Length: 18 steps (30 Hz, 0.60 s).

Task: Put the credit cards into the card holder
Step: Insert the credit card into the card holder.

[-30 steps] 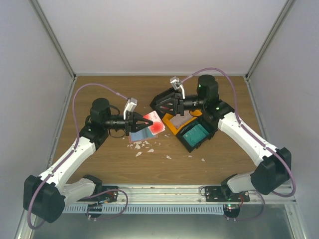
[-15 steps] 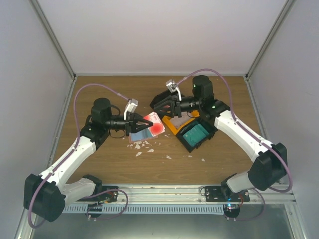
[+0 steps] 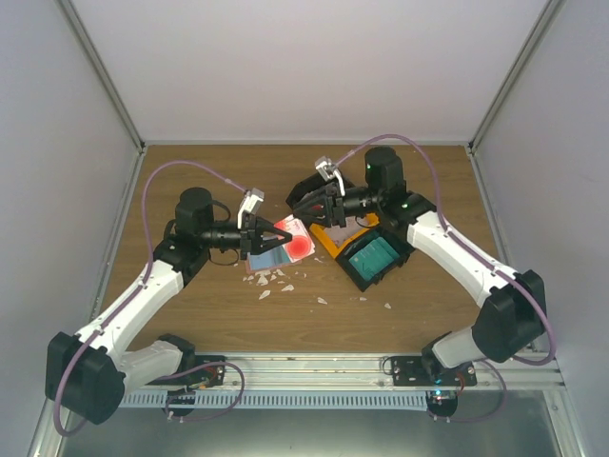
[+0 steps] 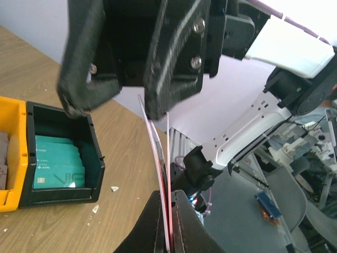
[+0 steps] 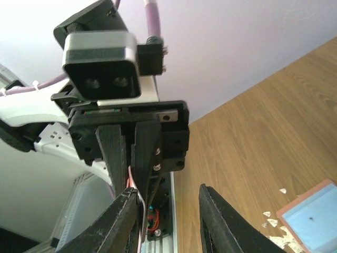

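Observation:
My left gripper [image 3: 279,237] is shut on a few red-and-white credit cards [image 3: 298,241] and holds them above the table. In the left wrist view the cards [image 4: 158,153] stand edge-on between my fingertips [image 4: 168,196]. My right gripper [image 3: 303,205] faces the cards' far end with its jaws open. In the right wrist view its two fingers [image 5: 171,224] stand apart, the left one against the card edge [image 5: 130,182]. The pink card holder [image 5: 310,219] lies open on the table, blue inside up, partly hidden below the cards [image 3: 257,266].
A black bin [image 3: 373,257] of teal cards [image 4: 58,166] and an orange bin [image 3: 333,236] sit right of centre. Small white scraps [image 3: 276,281] are scattered on the wooden table below the cards.
My right gripper has shifted slightly left toward the held cards and its jaws have narrowed. The left arm and the cards have stayed put.

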Available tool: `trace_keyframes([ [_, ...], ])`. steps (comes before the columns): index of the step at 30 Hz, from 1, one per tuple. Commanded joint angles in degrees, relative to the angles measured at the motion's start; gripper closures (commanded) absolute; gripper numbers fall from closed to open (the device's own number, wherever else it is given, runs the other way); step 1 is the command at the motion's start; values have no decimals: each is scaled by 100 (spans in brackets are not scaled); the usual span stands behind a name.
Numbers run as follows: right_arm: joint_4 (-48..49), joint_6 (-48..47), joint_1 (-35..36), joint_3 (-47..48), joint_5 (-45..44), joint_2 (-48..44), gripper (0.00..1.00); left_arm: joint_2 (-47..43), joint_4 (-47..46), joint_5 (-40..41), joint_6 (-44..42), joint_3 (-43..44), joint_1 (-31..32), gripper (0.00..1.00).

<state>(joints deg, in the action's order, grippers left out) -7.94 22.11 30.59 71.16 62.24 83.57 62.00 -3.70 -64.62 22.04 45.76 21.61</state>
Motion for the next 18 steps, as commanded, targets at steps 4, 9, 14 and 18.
trace_keyframes([
  [4, 739, 244, 197, -785, 683, -209, 71, 100, -693, 93, 486, 479, 11, 100],
  [9, 1369, 783, 293, -1063, 758, -337, 80, 278, -871, 134, 986, 592, -13, 100],
  [14, 1984, 1660, 316, -1128, 270, -385, 99, 517, -908, 185, 1505, 661, -113, 100],
  [18, 2358, 2518, 214, -1048, -263, -359, 100, 762, -911, 27, 1848, 676, -287, 99],
])
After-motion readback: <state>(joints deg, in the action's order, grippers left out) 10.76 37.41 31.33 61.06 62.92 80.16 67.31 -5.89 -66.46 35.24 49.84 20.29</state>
